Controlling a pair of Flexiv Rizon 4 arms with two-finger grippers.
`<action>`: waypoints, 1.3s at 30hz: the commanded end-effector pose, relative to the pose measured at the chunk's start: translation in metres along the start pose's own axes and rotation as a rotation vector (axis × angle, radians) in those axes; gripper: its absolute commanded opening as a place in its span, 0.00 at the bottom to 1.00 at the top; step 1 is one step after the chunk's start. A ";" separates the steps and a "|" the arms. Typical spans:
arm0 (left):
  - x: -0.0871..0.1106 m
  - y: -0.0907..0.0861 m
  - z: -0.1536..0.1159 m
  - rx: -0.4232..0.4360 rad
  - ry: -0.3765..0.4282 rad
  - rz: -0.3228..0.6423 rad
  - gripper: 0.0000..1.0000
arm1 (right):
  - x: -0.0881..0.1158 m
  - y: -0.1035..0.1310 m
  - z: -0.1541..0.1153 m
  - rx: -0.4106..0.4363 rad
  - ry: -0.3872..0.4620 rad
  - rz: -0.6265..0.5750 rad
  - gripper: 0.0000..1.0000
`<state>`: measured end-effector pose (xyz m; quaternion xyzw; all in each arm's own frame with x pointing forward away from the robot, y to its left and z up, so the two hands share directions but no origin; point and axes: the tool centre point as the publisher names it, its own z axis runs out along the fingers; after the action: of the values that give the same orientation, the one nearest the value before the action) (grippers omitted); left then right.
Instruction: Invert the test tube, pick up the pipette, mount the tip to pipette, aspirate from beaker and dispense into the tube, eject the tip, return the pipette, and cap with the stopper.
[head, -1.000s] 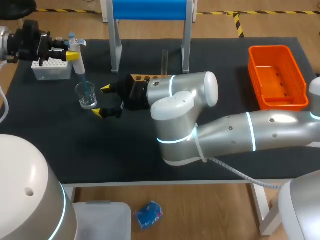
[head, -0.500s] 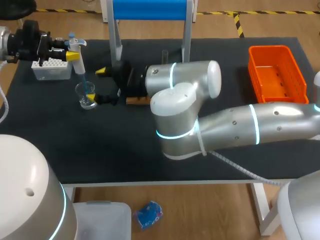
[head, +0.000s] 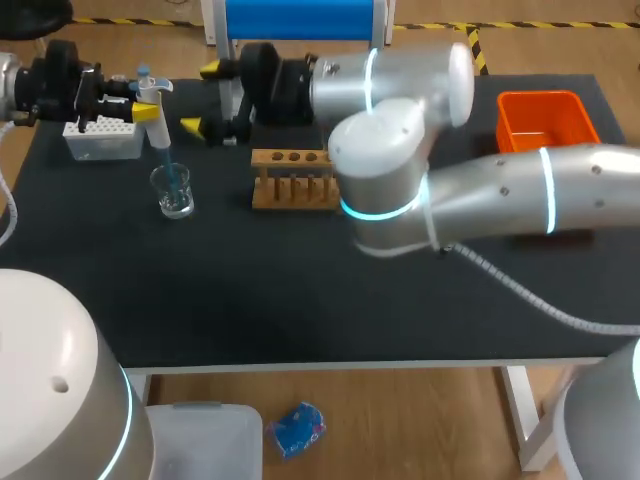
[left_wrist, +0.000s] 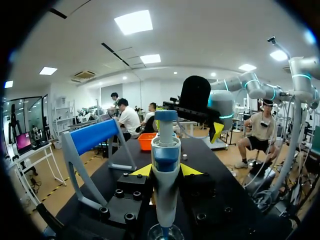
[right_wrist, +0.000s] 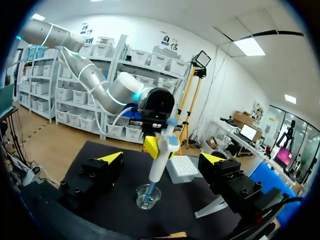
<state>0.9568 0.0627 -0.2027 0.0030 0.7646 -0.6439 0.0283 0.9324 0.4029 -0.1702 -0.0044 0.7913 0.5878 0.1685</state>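
My left gripper (head: 143, 104) grips the pipette (head: 153, 100), tip dipped in the beaker (head: 173, 190), while my right gripper (head: 202, 98), fingers spread and empty, has swung from beside the beaker toward the table's back, uncovering the wooden rack (head: 295, 178), so aspiration seems underway.

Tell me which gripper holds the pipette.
The left gripper, shut on the pipette whose tip dips into the beaker; the right gripper is open and empty.
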 end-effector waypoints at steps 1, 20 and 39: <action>-0.001 0.001 -0.001 0.002 0.004 0.002 0.00 | -0.012 0.015 -0.008 0.195 0.256 0.000 1.00; -0.001 0.001 -0.001 0.002 0.004 0.002 0.00 | -0.016 0.033 0.018 0.206 0.365 0.146 1.00; -0.001 0.001 -0.001 0.002 0.004 0.002 0.00 | -0.015 0.047 0.032 0.189 0.353 0.173 0.00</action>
<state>0.9569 0.0627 -0.2027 0.0030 0.7646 -0.6439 0.0283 0.9418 0.4390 -0.1345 -0.0209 0.8415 0.5394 -0.0231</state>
